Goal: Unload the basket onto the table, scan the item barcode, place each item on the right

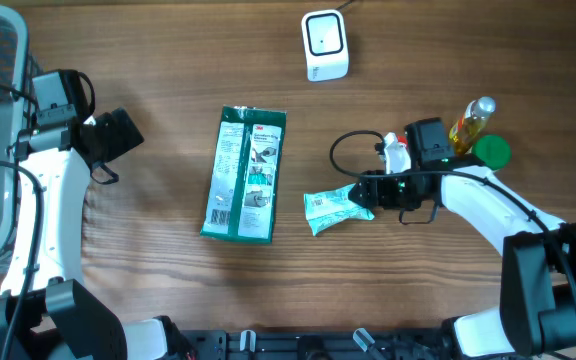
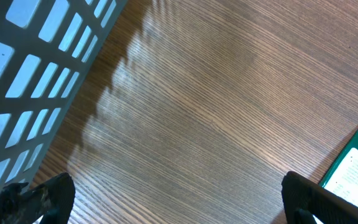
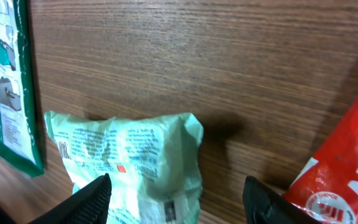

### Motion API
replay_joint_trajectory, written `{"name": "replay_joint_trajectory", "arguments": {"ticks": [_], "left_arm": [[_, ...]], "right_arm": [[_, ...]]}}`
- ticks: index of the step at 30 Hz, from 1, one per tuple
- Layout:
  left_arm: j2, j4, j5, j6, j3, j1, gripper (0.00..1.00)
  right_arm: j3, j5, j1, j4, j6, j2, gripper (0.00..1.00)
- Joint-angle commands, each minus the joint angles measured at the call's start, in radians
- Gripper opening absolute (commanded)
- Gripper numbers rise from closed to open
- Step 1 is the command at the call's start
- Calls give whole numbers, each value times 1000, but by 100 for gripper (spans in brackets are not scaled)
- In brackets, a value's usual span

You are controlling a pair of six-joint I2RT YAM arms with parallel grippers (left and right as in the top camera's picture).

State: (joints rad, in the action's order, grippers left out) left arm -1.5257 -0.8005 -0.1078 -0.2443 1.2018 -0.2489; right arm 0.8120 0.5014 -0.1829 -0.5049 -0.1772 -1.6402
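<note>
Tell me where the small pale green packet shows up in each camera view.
Overhead: the packet lies right of centre, just right of the big green package.
Left wrist: not in it; only the package's corner shows, lower right.
Right wrist: packet at lower centre-left.
Shared landmark: the big green package, at the right wrist view's left edge.

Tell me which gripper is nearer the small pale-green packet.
Right. The right gripper is at one end of the packet, jaws either side of it; the left gripper sits far off, beyond the large green package.
</note>
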Motion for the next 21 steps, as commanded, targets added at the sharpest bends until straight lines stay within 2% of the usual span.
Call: {"name": "replay_joint_trajectory", "arguments": {"ticks": [1,4,8,21], "left_arm": [[7,3,-2,13,9,-5,100],[7,3,-2,13,9,-5,100],[7,3,-2,13,9,-5,100],[7,3,-2,13,9,-5,100]], "right_arm": [[-11,76,4,-19,74,-17,68],[-35,84,4,6,73,-17,68],[-128,85,4,153,3,-23,66],[-133,105,4,156,-9,-23,64]]}}
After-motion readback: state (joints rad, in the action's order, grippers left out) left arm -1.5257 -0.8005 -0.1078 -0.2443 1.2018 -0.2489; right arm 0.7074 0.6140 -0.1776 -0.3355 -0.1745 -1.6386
